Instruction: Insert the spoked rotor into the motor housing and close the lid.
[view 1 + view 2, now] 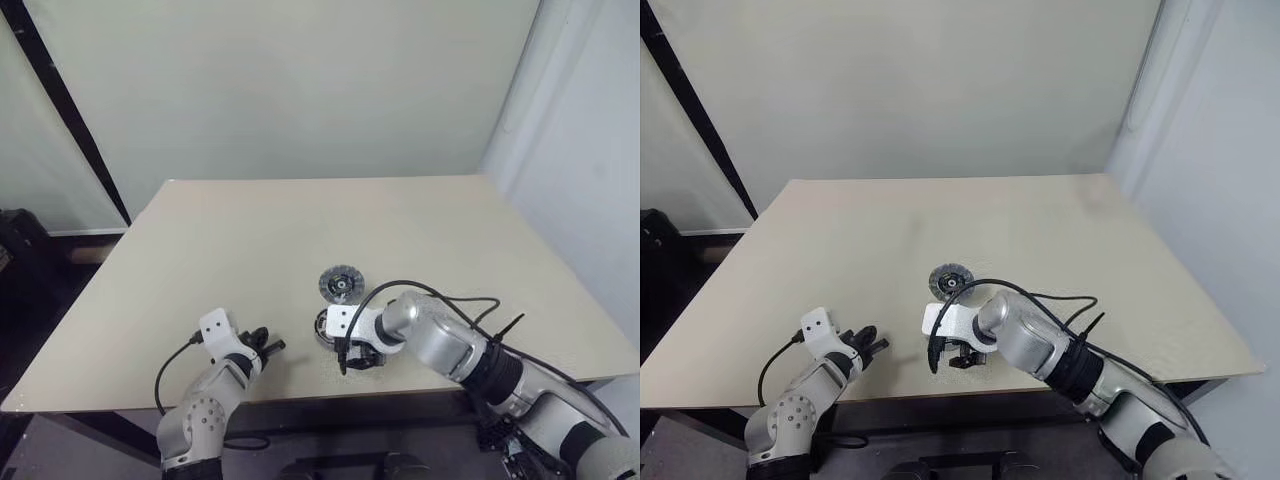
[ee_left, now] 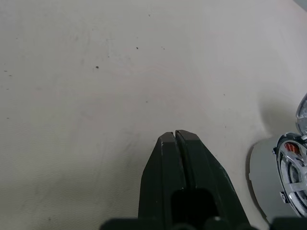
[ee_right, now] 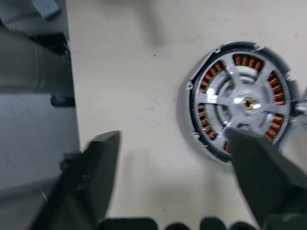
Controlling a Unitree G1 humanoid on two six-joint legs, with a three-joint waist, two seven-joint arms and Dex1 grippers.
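Plenty of bare table (image 1: pixel 250 240) from 9 round to 3 o'clock, but the work sits near the front edge at 6, so not much slack that way. The motor housing (image 3: pixel 240 103) lies flat just under the right gripper (image 3: pixel 175 158), fingers wide apart, nothing held. Looks like rigid, smooth metal with some weight; I'd grab the outer rim, never the copper windings. The open lid (image 1: pixel 340 284) lies just beyond at 12: stiff, light, pinch its rim. Left gripper (image 2: pixel 175 135): fingers pressed together, idle.
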